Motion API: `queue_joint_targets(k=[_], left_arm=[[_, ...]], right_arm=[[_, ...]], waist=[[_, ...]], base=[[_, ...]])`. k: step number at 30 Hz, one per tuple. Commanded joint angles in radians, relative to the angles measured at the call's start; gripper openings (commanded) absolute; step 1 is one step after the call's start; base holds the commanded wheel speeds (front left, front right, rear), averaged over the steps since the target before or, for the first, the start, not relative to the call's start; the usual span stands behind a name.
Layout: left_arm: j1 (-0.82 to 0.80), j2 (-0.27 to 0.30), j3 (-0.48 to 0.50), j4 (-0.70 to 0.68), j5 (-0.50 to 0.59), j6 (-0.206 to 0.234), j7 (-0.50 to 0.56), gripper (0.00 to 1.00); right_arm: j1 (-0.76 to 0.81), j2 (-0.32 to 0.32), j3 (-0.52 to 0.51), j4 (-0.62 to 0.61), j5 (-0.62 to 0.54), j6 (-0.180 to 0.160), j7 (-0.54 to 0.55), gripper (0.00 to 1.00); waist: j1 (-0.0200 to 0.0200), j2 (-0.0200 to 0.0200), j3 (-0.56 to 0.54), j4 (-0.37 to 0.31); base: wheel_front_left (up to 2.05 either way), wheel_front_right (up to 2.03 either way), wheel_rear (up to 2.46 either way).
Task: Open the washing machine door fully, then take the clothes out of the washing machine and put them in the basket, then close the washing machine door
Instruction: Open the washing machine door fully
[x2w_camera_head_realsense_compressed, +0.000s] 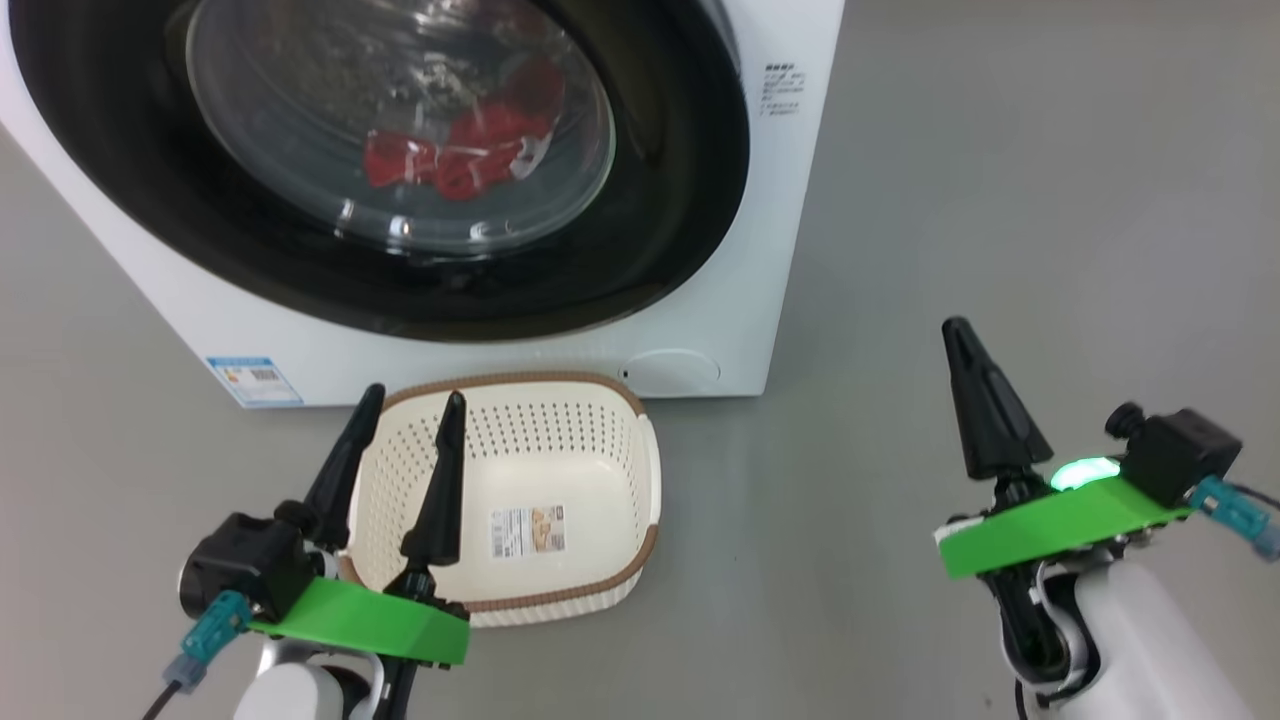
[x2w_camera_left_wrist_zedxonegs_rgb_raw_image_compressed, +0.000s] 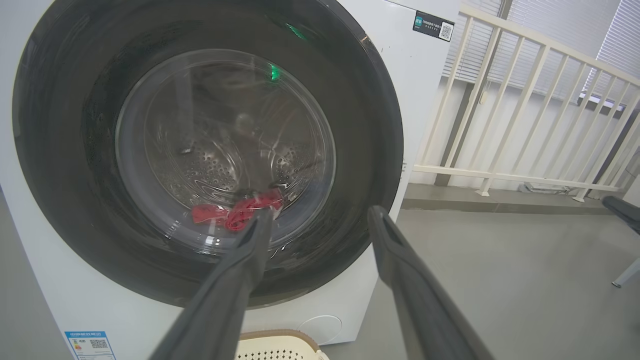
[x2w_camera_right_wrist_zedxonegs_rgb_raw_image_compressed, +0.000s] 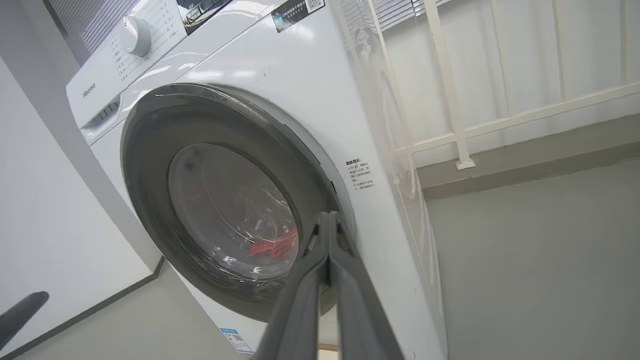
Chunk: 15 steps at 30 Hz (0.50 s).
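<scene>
Grey floor (x2w_camera_head_realsense_compressed: 950, 180); washing machine door (x2w_camera_head_realsense_compressed: 680, 150) looks shut, step one pending. Your right gripper (x2w_camera_head_realsense_compressed: 962, 350) together, left gripper (x2w_camera_head_realsense_compressed: 415, 395) apart; hook door edge.

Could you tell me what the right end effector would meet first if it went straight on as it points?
Probably the washing machine door, near the outer edge of its black rim; the shut right end effector points there, though depth is unclear.
</scene>
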Motion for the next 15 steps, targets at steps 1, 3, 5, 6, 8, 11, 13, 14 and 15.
queue_joint_targets(k=[1,3,5,6,8,11,13,14,15], left_arm=[[-0.04,0.015,0.024,-0.035,-0.008,-0.006,-0.012,1.0],[-0.048,0.015,0.021,-0.046,-0.004,-0.006,-0.012,1.0],[-0.057,0.015,0.019,-0.061,0.001,-0.006,-0.012,1.0],[-0.062,0.015,0.017,-0.069,0.002,-0.006,-0.012,1.0],[-0.071,0.015,0.012,-0.085,0.003,-0.006,-0.012,1.0],[-0.08,0.015,0.008,-0.102,0.003,-0.006,-0.012,1.0],[-0.085,0.015,0.006,-0.112,0.005,-0.006,-0.012,1.0],[-0.087,0.015,0.006,-0.115,0.006,-0.006,-0.012,1.0],[-0.09,0.015,0.006,-0.117,0.008,-0.006,-0.012,1.0]], right_arm=[[-0.046,-0.013,0.03,-0.022,0.043,-0.001,-0.009,0.0],[-0.071,-0.033,0.032,-0.015,0.112,-0.001,-0.009,0.0],[-0.1,-0.052,0.037,-0.005,0.186,-0.001,-0.009,0.0],[-0.117,-0.059,0.042,-0.002,0.233,-0.001,-0.009,0.0],[-0.151,-0.079,0.054,0.001,0.328,-0.001,0.004,0.0],[-0.205,-0.114,0.074,-0.001,0.45,-0.001,0.027,0.0],[-0.241,-0.131,0.086,-0.003,0.529,-0.001,0.046,0.0],[-0.259,-0.141,0.092,-0.001,0.564,-0.001,0.059,0.0],[-0.279,-0.151,0.097,0.001,0.593,-0.001,0.071,0.0]], waist=[[0.0,0.0,0.036,0.015],[0.0,0.0,0.058,0.021],[0.0,0.0,0.081,0.028],[0.0,0.0,0.092,0.032],[0.0,0.0,0.111,0.039],[0.0,0.0,0.133,0.047],[0.0,0.0,0.146,0.052],[0.0,0.0,0.153,0.054],[0.0,0.0,0.161,0.056]], base=[[0.0,0.0,0.0],[0.0,0.0,0.0],[0.0,0.0,0.0],[0.0,0.0,0.0],[0.0,0.0,0.0],[0.0,0.0,0.0],[0.0,0.0,0.0],[0.0,0.0,0.0],[0.0,0.0,0.0]])
